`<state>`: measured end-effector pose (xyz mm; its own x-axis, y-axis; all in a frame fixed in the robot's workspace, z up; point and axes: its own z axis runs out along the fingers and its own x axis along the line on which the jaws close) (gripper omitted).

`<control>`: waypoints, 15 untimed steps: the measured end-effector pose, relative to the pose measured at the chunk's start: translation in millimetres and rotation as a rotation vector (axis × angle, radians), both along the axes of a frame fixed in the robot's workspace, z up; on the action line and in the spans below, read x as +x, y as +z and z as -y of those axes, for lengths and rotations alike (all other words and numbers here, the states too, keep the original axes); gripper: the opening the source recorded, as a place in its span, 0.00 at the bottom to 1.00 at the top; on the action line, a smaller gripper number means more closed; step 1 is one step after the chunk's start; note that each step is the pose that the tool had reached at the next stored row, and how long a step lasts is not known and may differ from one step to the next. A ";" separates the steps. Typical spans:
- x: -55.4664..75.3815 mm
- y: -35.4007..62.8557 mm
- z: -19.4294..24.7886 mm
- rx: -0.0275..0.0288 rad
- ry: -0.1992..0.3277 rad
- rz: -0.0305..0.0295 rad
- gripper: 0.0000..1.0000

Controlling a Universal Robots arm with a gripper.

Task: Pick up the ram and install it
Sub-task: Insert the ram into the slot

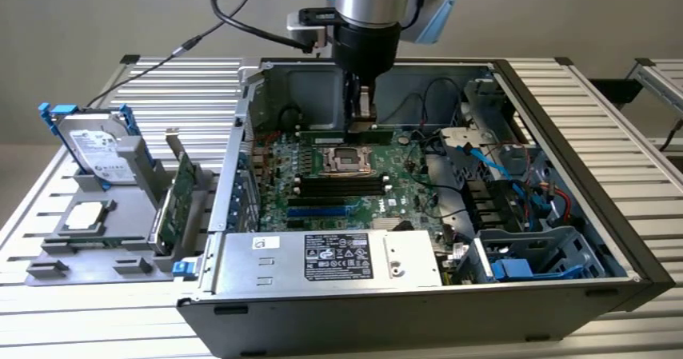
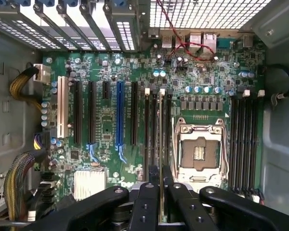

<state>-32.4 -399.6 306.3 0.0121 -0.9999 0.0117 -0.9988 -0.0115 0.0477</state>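
I have the gripper (image 1: 365,117) reaching down into the open computer case (image 1: 629,239), which lies on its side on the slatted counter (image 1: 597,103). The fingers (image 2: 153,185) are drawn in narrow and clamped on the ram (image 2: 160,125), which the wrist view shows edge-on as a thin pale line. The stick runs along the bank of black memory slots (image 2: 148,130) just beside the CPU socket (image 2: 200,151). In the exterior view it sits as a green strip under the fingertips, well above the motherboard (image 2: 106,130). Its lower edge is not touching a slot but hovering well above one. I judge the stick to be very light and stiff along its length, but thin and easy to crack or twist if loaded off-axis. Its chips and contact edge look like poor places to press. The hold appears to be on the two flat faces near the middle of the top edge. That seems the right spot to me, since it keeps the board from tipping end to end and leaves the contact edge free. The smooth faces could slip under a hard downward push.
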 end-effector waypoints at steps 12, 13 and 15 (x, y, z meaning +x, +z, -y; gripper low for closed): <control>0.0 -21.8 2.0 0.0000 0.000 0.0000 0.14; 0.0 -23.6 2.2 0.0001 0.000 0.0000 0.14; 0.0 -27.2 2.7 0.0001 0.000 0.0000 0.14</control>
